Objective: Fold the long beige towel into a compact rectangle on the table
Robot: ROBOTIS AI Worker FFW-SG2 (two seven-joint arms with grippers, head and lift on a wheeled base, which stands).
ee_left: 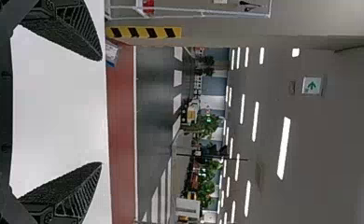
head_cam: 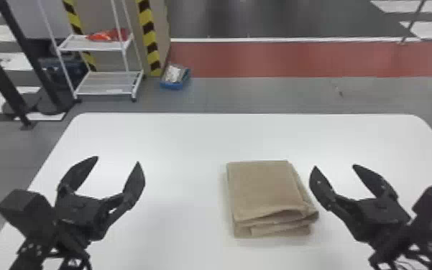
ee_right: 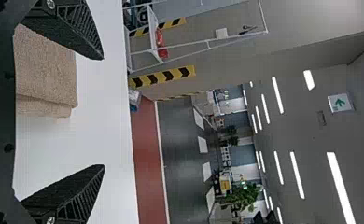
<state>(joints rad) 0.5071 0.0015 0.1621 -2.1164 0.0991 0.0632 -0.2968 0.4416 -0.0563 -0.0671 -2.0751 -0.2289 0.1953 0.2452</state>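
Light touch now: trim, do not refold

The right claw hangs over the right part of the tabletop, its 2 fingers spread wide with nothing between them. The left claw is spread and empty too, over the left part, well apart from the cloth.

Just beside the right claw, on its inner side, lies the beige towel, flat on the tabletop right of the middle and folded into a compact, layered rectangle. The far edge looks straight. The near edge puckers, its top layer lifting a little over the layers below, and under-layers peep out along the right side.

The folding looks all but done; what may be left is tidying, or simply backing off. If tidying, bring the right claw's 2 fingers together first, so that neither tip hooks a layer. Lower them onto the top near the puckered edge and press straight down; a sideways drag would probably shear the upper layers off the lower ones. The left claw could steady the far left corner meanwhile. Terry this thick should spring back somewhat, so 1 slow press beats several jabs. If backing off, lift each claw clear before swinging it outward; the right is the likelier to snag.
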